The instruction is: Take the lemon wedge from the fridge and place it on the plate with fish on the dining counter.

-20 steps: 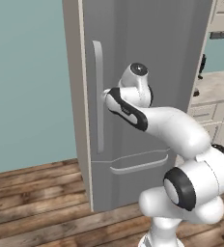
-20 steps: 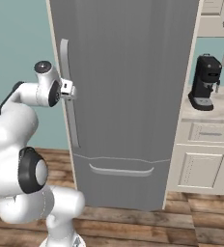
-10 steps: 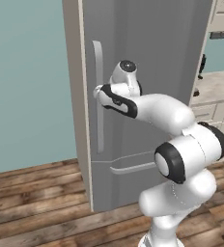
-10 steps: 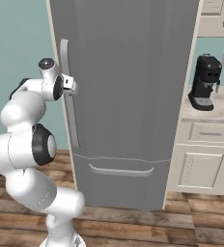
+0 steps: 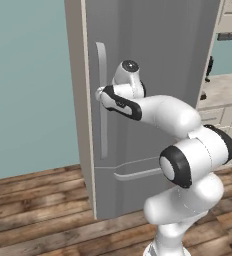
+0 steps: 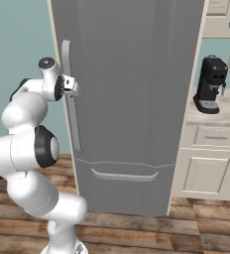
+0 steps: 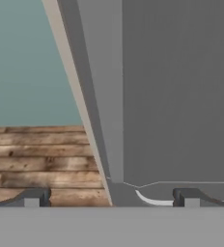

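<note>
The fridge (image 5: 158, 60) is a tall grey cabinet with its door shut, so the lemon wedge is hidden inside. My gripper (image 5: 100, 95) is at the long pale vertical handle (image 5: 102, 115) near the door's left edge, about halfway up it. From the right base view the gripper (image 6: 73, 88) sits against the handle (image 6: 71, 119). In the hand view the open gripper (image 7: 111, 198) has one fingertip (image 7: 34, 198) on each side of the handle (image 7: 117, 96), with nothing clamped. The plate, fish and dining counter are out of view.
A black coffee machine (image 6: 209, 84) stands on a counter to the right of the fridge, over pale cabinets (image 6: 211, 168). A teal wall (image 5: 28, 85) is left of the fridge. The fridge's drawer handle (image 6: 124, 174) is lower down. Wooden floor (image 5: 38, 210) lies in front.
The arm has shifted only slightly, the gripper staying at the handle. The jaws stayed open and the fridge door stayed shut.
</note>
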